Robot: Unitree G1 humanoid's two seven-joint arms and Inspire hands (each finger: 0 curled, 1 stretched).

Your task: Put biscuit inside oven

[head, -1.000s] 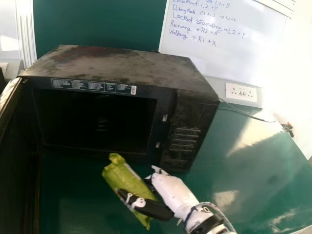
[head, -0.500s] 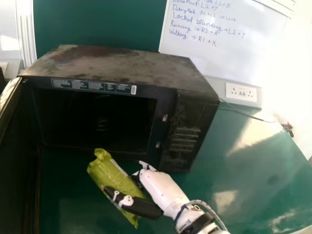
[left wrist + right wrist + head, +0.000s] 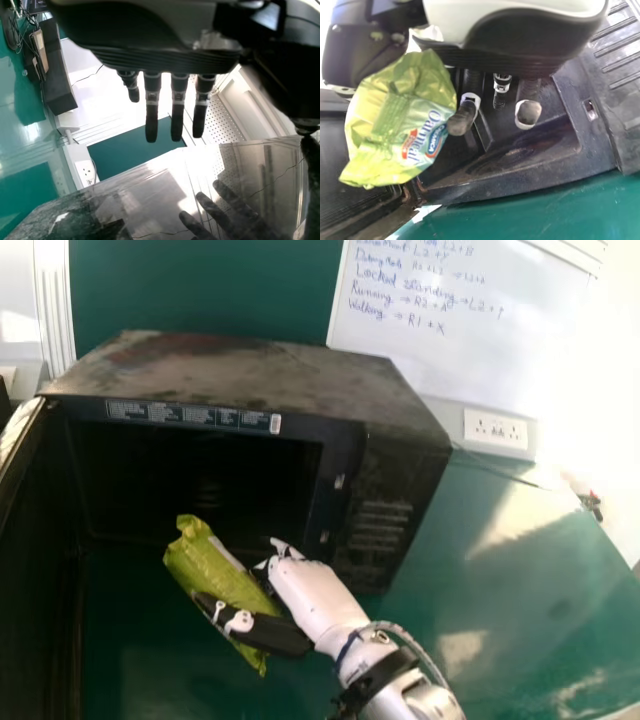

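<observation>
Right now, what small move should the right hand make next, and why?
I'd probably ease the right hand forward and slightly up, into the oven. The green biscuit packet is held between thumb and fingers, its far end overlaps the opening's lower edge in the head view, and the door stands open.

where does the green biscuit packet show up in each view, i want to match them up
Head view: the packet is left of centre, in the right hand, its upper end overlapping the oven's opening.
Left wrist view: not in this picture.
Right wrist view: in the same hand, its printed side to the camera.
Landmark shared by head and right wrist views: the oven's ribbed panel, beside the opening.
</observation>
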